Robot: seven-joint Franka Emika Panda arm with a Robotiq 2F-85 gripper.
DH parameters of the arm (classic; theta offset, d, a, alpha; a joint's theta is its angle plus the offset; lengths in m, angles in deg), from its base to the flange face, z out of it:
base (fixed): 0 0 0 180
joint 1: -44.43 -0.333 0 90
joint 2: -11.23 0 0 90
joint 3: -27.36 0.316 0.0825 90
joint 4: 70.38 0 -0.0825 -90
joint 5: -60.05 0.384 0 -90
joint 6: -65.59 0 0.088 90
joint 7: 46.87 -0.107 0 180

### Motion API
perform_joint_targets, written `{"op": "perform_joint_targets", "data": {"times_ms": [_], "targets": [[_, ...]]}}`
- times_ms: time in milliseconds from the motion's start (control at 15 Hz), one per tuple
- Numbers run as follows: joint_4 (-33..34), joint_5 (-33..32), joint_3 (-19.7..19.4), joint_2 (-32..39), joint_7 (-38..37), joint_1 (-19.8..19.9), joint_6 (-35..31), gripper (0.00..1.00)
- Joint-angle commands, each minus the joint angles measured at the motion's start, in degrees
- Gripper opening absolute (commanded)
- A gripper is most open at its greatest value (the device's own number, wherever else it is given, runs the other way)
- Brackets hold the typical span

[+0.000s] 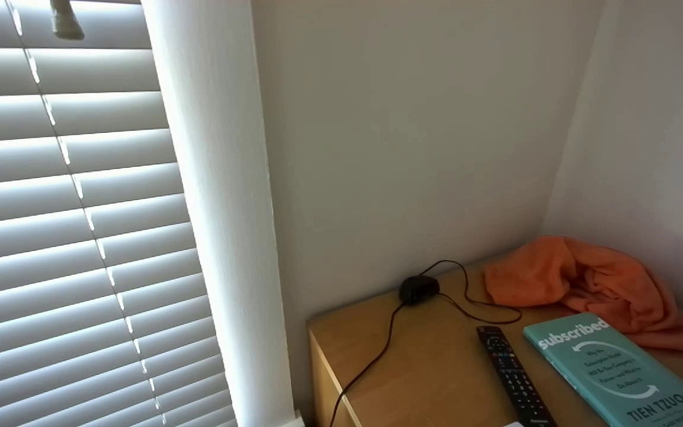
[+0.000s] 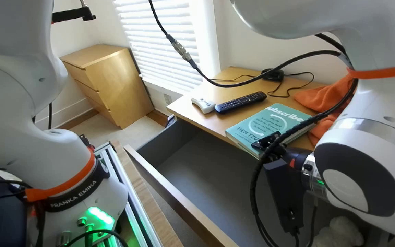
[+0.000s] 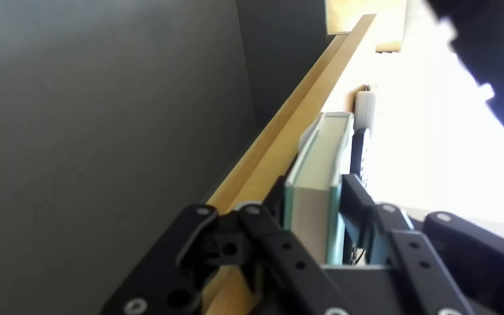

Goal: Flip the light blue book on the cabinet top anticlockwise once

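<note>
One light blue hardback, titled "subscribed", is sitting cover-up beside the front edge of the cabinet top, above one open drawer. The gripper is pinching it, a finger on each cover. Flipping well is likely calling for lifting first, then rolling evenly anticlockwise, staying inside that edge. One black TV remote, one white remote, one corded black device and, at the back corner, one orange towel are lying there.

Both exterior views, from above, share worktop and blinds; wrist view, close in, faces the book edge-on.
</note>
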Motion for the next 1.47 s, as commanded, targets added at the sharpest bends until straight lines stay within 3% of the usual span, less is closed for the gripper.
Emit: {"op": "perform_joint_targets", "data": {"times_ms": [0,467,1400], "targets": [[-2.1,-0.8,-1.8,-3.7,-3.8,-3.7,-2.7,0.08],[-6.3,-8.8,-4.0,-13.6,-15.7,-14.1,-12.2,0.08],[-14.1,-41.4,0.1,-28.2,-42.7,-25.3,-29.4,0.08]]}}
